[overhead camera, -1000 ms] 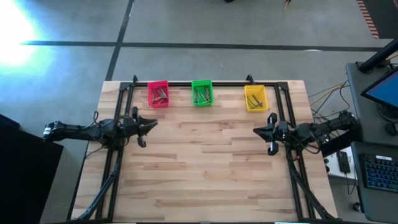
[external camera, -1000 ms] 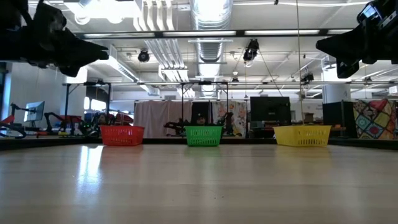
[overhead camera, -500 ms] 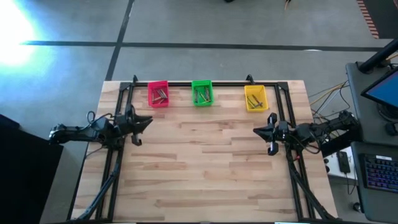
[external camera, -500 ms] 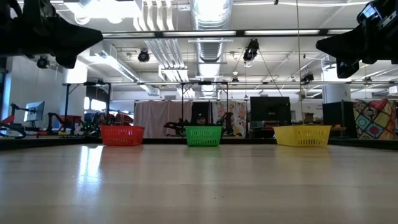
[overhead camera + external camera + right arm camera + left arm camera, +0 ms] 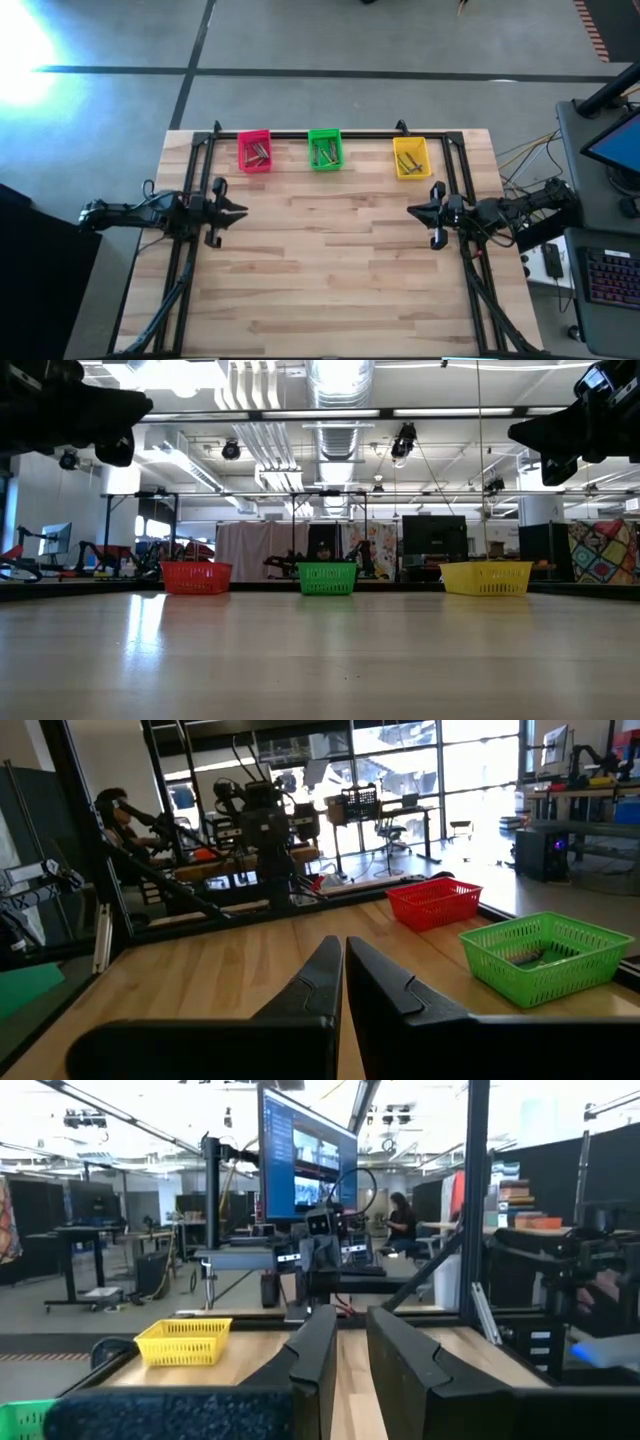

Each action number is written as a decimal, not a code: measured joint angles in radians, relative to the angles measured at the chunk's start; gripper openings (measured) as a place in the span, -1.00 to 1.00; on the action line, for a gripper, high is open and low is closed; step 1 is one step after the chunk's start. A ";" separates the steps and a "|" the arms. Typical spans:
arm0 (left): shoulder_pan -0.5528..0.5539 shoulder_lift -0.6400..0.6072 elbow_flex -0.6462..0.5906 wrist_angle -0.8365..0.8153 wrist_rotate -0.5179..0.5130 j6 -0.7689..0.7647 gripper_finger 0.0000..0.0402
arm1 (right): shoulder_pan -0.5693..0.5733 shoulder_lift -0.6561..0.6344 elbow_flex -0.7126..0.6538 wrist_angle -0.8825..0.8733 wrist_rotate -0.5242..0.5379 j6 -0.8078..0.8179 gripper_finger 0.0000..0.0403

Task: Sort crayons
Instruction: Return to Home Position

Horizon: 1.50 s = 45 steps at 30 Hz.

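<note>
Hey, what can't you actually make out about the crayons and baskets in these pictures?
High view: the thin crayons in the pink plastic basket, green plastic basket and yellow plastic basket are too small to count.
Low view: mesh walls hide the baskets' contents.
Left wrist view: the green basket is cut off by the edge.
The left gripper and right gripper hover empty at the table's sides.

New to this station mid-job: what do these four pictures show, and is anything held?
It is a two-armed robot at a wooden table. The overhead picture shows everything; the low one looks level across the tabletop; the other two look out from each wrist. At the far edge stand a red basket, a green basket and a yellow basket, with crayons lying inside them. The left gripper, slightly open, and the right gripper, shut, hang above the table's sides, holding nothing.
</note>
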 joint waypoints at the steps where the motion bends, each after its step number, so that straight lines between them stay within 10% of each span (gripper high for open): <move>1: 0.000 0.000 0.000 0.001 0.000 0.000 -0.78 | 0.000 0.000 0.000 0.000 0.000 0.000 -0.95; 45: 0.000 0.037 0.004 -0.002 -0.008 0.003 -0.78 | 0.000 0.000 0.000 0.000 0.000 0.000 -0.95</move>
